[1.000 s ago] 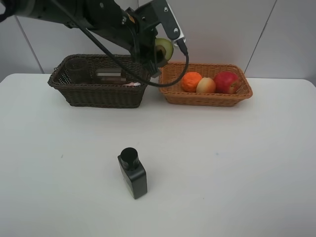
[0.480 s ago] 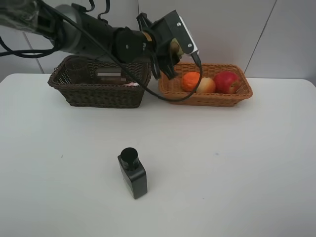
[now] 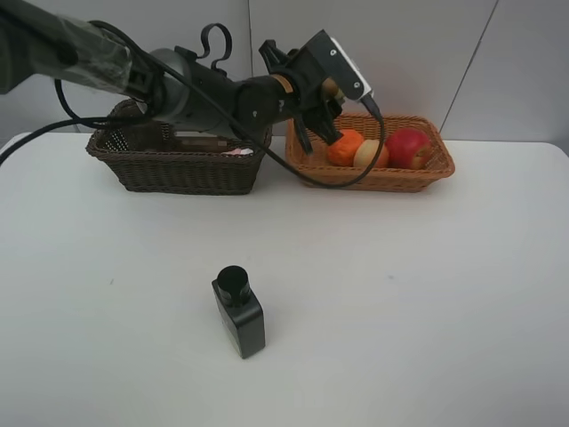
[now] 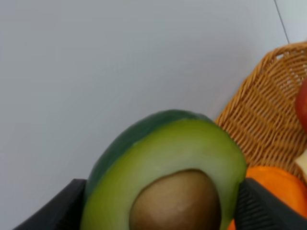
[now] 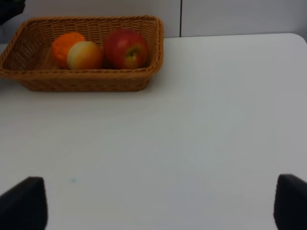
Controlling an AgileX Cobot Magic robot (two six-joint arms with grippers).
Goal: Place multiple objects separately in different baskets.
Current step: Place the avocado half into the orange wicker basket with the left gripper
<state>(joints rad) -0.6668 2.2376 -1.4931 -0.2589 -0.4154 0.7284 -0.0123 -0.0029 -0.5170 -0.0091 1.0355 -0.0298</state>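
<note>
Carrying the halved green avocado (image 4: 168, 177) clamped between its fingers, our left gripper (image 3: 322, 100) reaches across the middle and hangs over the near-left end of the light orange-tan basket (image 3: 436, 169). We hold the fruit cut face toward the wrist camera, pit showing, with a dark finger pressed against each side, so it sits steady for a drop among the other fruit. In the high view the gripper body hides most of the avocado, so we cannot say for sure how far above the basket floor it sits.

That basket already holds the orange tangerine (image 3: 347, 147), the orange-yellow peach (image 3: 371, 154) and the red apple (image 3: 407, 147), lined up side by side, which we take as the reason the avocado goes here: fruit in one basket. The dark brown basket (image 3: 178, 169), just beside it on the bench (image 3: 400, 302), seems to hold containers, though its contents are hard to make out.

The black square bottle (image 3: 239, 311) lies alone on the bench, well apart from both baskets, not yet sorted. Our right gripper (image 5: 153, 201) waits with its fingers spread wide and nothing between them, above bare bench well away from the tan basket.
</note>
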